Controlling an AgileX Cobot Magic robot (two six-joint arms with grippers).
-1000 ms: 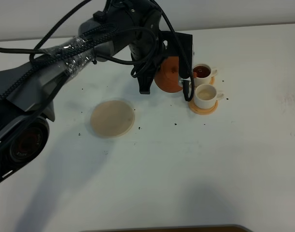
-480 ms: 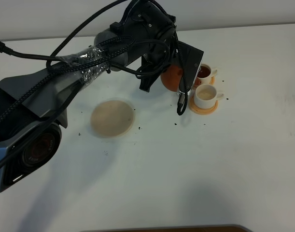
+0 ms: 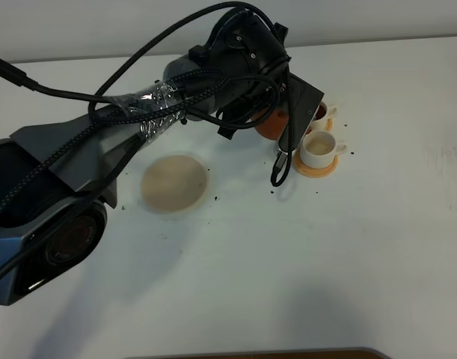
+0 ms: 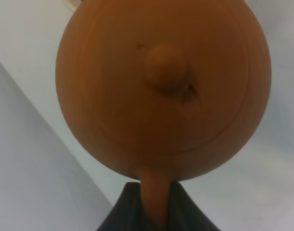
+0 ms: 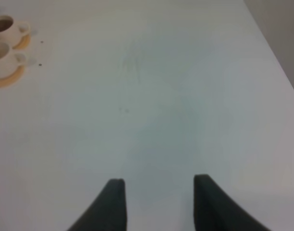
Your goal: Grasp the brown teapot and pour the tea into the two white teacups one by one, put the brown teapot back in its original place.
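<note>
My left gripper (image 3: 282, 112) reaches across to the cups and is shut on the loop handle of the brown teapot (image 3: 268, 126), held tilted above the table just left of them. In the left wrist view the teapot (image 4: 161, 91) fills the picture, its handle pinched at my left gripper (image 4: 154, 195). Two white teacups stand on orange coasters: the far one (image 3: 319, 112) holds dark tea, the near one (image 3: 318, 147) looks pale inside. Both show in the right wrist view (image 5: 5, 26) (image 5: 2, 60). The beige disc (image 3: 174, 182) lies bare. My right gripper (image 5: 159, 192) is open and empty.
The left arm and its black cables (image 3: 176, 97) hang over the table's back middle. Small dark specks (image 3: 274, 191) lie around the disc and coasters. The white table (image 3: 325, 254) stretches forward and right. A dark edge (image 3: 273, 353) shows at the bottom.
The left wrist has rolled and moved a little right toward the cups, and the gripper body now hides more of the teapot. Cups and disc have not moved.
</note>
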